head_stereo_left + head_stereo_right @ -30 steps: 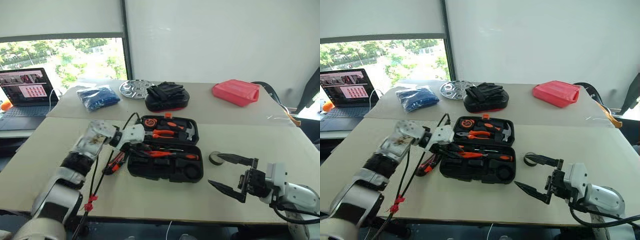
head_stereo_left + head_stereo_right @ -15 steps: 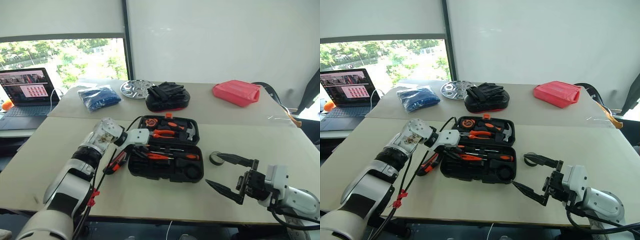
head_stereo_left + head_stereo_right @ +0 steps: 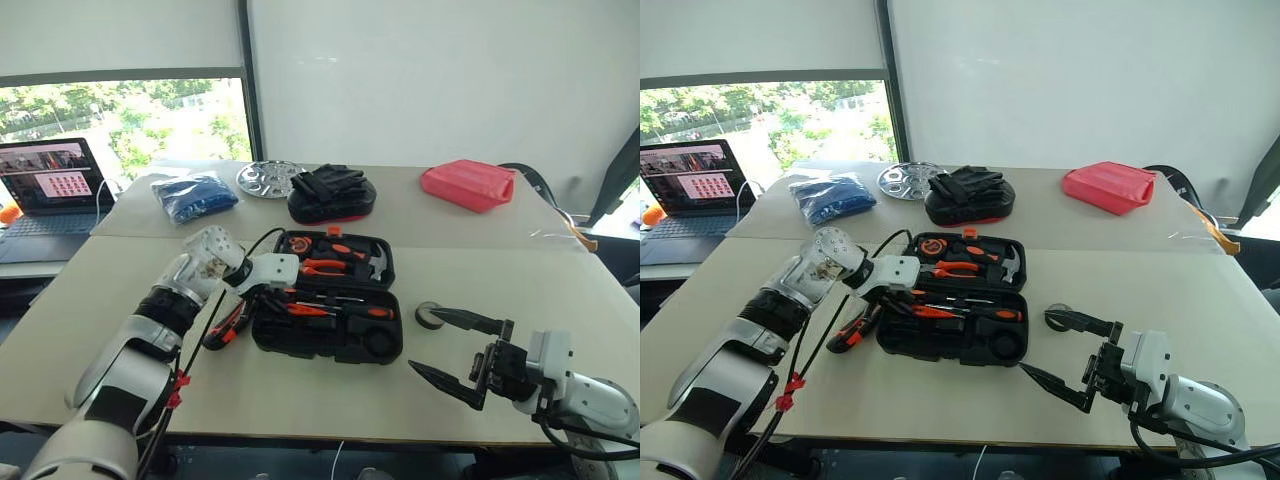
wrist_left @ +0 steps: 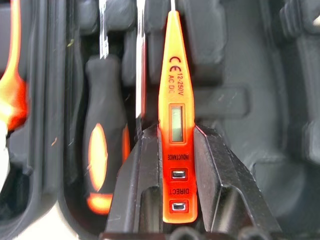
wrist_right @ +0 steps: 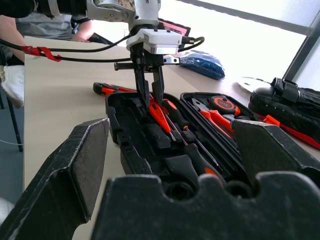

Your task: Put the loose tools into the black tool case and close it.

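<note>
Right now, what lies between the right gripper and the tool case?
Only bare table; the tape roll sits just beside the right gripper, right of the case, in the left eye view.

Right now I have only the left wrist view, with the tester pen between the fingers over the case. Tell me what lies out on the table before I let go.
Observer: The utility knife lies on the table just left of the black tool case, outside it.
Operator: The tester pen goes down first, then. Give me the other side.
Observer: The black tape roll sits on the table to the right of the case, apart from it.
Operator: Report the right gripper.
Observer: The right gripper is open and holds nothing, just beside the tape roll.
</note>
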`<state>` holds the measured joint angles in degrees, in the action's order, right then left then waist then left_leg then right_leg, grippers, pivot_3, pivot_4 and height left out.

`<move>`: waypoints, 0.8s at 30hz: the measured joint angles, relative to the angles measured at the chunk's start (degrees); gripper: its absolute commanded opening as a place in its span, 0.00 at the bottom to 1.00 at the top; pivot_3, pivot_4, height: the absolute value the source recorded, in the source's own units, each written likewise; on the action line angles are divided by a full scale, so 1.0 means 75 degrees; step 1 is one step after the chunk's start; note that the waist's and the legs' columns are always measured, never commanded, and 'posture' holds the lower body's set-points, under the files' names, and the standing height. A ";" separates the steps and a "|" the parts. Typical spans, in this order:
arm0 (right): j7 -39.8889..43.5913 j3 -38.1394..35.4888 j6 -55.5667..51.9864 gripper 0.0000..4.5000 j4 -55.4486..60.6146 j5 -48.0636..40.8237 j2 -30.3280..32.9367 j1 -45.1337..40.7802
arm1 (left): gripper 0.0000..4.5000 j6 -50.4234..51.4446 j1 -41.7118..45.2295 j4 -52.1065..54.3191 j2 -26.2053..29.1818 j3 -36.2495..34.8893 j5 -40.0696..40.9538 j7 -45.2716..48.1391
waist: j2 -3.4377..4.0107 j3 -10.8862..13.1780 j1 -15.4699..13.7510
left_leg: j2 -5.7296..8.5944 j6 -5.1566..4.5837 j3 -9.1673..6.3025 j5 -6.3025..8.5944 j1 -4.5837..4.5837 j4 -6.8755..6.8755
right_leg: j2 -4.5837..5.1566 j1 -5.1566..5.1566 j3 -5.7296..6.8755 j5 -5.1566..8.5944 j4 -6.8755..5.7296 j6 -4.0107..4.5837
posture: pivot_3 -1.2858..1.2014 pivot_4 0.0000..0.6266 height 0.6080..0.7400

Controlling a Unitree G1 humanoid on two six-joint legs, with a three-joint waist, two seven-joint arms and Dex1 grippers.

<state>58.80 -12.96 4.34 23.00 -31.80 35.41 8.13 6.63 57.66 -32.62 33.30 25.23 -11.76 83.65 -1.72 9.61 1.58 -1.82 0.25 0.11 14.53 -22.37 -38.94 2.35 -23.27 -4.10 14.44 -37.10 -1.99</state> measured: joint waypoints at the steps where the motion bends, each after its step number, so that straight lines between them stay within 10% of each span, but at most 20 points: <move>1: 0.0007 0.0018 0.0000 1.00 -0.0003 0.0000 0.0000 0.0000 | 0.10 0.0077 -0.0037 0.0128 0.0011 0.0003 -0.0029 -0.0016 | 0.0000 0.0000 -0.0010 | 0.0000 0.0000 0.0000 0.0000 -0.0001 -0.0001 | 0.0000 0.0000 0.0000 0.0000 0.0001 0.0000 | 0.52 0.24 1.00; 24: 0.0037 0.0191 0.0000 1.00 -0.0139 0.0009 -0.0001 -0.0041 | 0.10 0.1381 -0.0383 0.1135 -0.0258 -0.0097 0.0080 0.0013 | 0.0000 0.0000 -0.0095 | 0.0003 -0.0002 0.0001 0.0002 -0.0006 0.0000 | 0.0003 0.0001 -0.0001 -0.0010 0.0007 0.0019 | 0.52 0.24 1.00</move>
<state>59.07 -11.53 4.35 21.96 -31.73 35.41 7.83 16.99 54.79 -24.12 31.36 24.50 -11.16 83.75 -1.72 9.61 0.86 -1.80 0.23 0.12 14.55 -22.41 -38.94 2.37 -23.26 -4.11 14.37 -37.05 -1.85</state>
